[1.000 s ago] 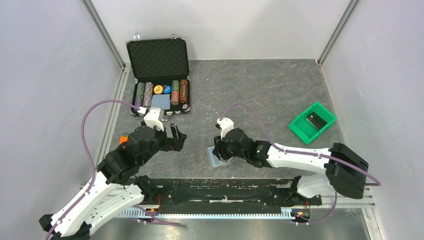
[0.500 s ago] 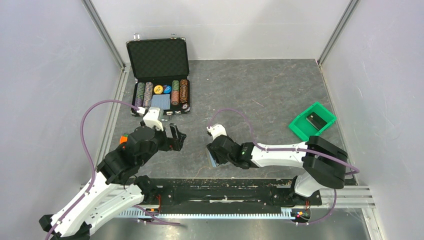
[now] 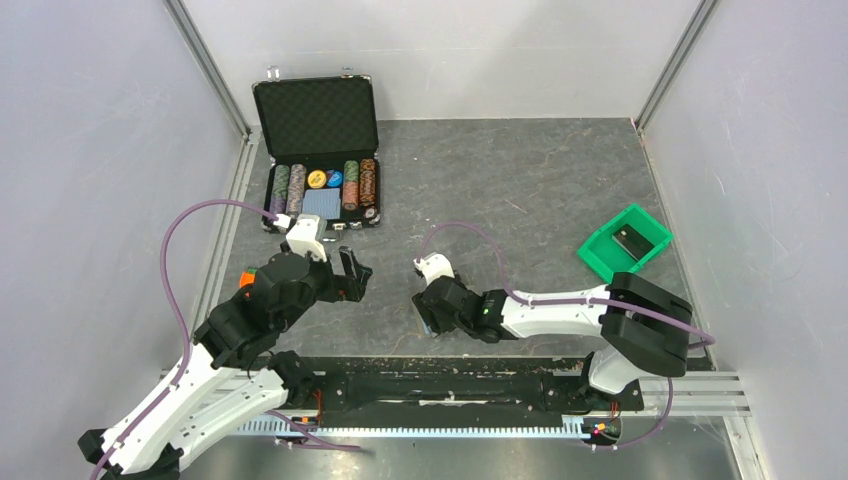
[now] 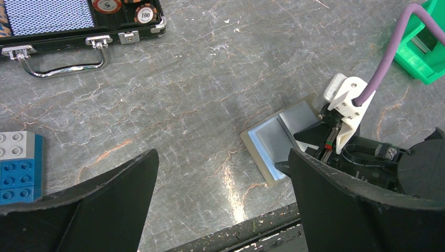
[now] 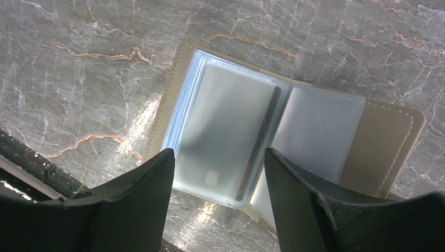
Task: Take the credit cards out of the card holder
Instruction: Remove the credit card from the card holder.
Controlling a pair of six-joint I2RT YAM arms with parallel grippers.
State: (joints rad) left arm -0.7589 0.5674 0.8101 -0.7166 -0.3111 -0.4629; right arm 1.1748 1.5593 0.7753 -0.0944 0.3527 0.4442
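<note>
The card holder (image 5: 389,140) lies spread open on the grey table, tan border up, with clear sleeves inside. A pale-blue credit card (image 5: 226,126) sits in its left sleeve; the right sleeve (image 5: 318,131) looks pale and I cannot tell what it holds. My right gripper (image 5: 219,153) is open, its fingers straddling the near edge of the left sleeve just above it. In the top view the right gripper (image 3: 432,316) hides the holder. In the left wrist view the holder (image 4: 274,140) lies beside the right gripper (image 4: 320,140). My left gripper (image 3: 352,274) is open and empty, to the holder's left.
An open black chip case (image 3: 320,160) stands at the back left. A green bin (image 3: 624,244) holding a small black item is at the right. Toy bricks (image 4: 18,165) lie at the left. The table's front edge with a black rail (image 4: 262,231) runs close to the holder.
My right gripper has come down over the card holder, and its arm has folded in. The left arm has not moved.
</note>
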